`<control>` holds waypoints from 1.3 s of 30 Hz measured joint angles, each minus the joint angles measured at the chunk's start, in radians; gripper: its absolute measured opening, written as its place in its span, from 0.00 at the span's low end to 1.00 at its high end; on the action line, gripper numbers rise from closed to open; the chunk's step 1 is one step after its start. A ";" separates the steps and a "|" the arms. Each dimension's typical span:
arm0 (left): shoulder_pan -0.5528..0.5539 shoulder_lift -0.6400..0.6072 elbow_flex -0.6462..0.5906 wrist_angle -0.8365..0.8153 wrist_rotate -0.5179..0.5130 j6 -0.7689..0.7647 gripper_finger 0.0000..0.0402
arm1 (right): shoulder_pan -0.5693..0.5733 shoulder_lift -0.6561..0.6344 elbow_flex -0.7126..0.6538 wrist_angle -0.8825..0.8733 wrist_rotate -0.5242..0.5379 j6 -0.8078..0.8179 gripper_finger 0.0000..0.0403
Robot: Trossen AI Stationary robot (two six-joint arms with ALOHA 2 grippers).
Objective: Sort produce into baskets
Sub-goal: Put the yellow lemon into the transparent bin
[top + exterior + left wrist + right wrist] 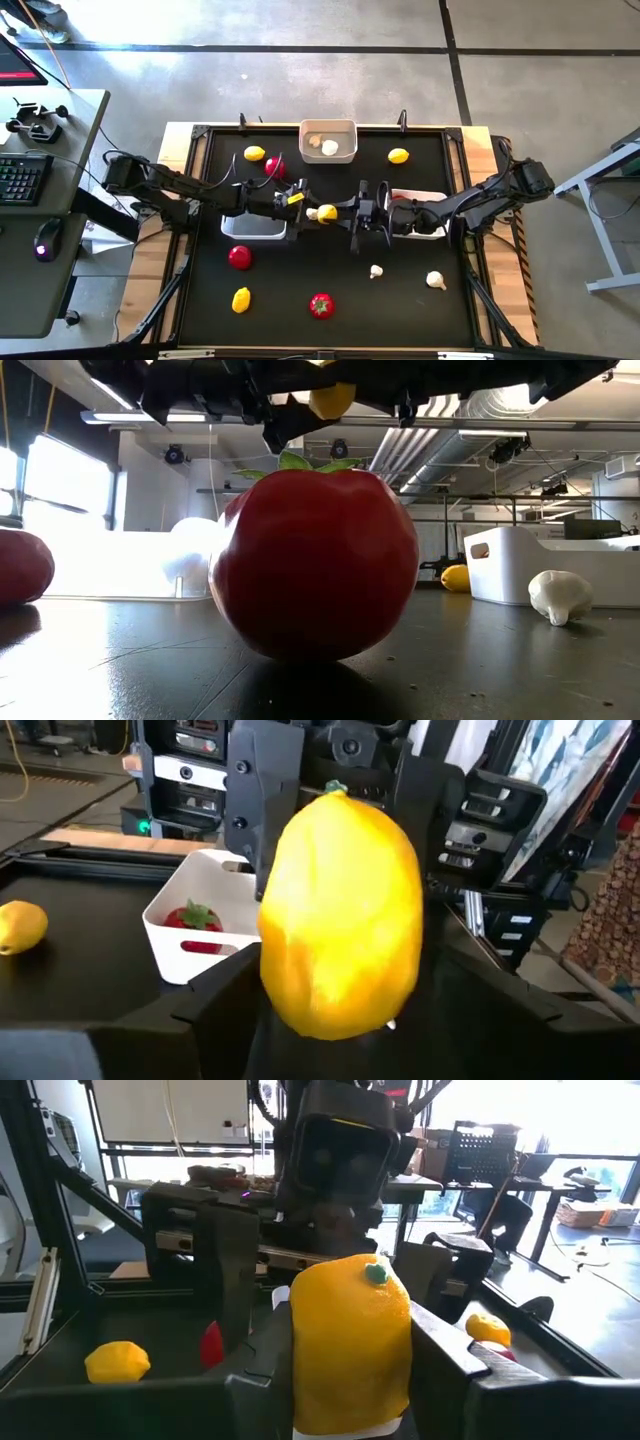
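A yellow lemon is held above the table's middle between my two grippers, which face each other. My right gripper comes from the right and is shut on it. My left gripper comes from the left and is open. Its fingers stand on either side of the lemon, spread wider than my right gripper's. Three white baskets stand on the table: one at the far edge with garlic, one under my left arm, and one under my right arm with a tomato. My right gripper pinches the lemon's two sides between its two fingers. The fingers come level from the table's right. The lemon is lifted clear of the table and stands upright, with its green stem end up.
Loose on the black mat lie tomatoes, lemons and garlic bulbs. The near tomato fills the low view. There is free room between the pieces at the near side.
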 joint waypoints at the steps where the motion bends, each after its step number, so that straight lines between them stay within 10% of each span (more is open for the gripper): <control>1: 0.000 0.000 0.000 -0.001 -0.001 0.000 0.63 | 0.000 0.000 0.000 0.000 0.000 0.000 0.32; 13: 0.027 -0.020 0.008 -0.047 -0.010 0.043 0.31 | 0.002 0.000 0.001 -0.001 0.076 -0.025 0.51; 21: 0.049 -0.122 0.008 -0.213 -0.001 0.079 0.30 | 0.002 0.000 0.001 0.013 0.111 -0.019 0.63; 39: -0.122 -0.460 0.008 -1.081 -0.148 -0.157 0.30 | -0.005 -0.044 0.059 -0.231 0.238 -0.097 0.65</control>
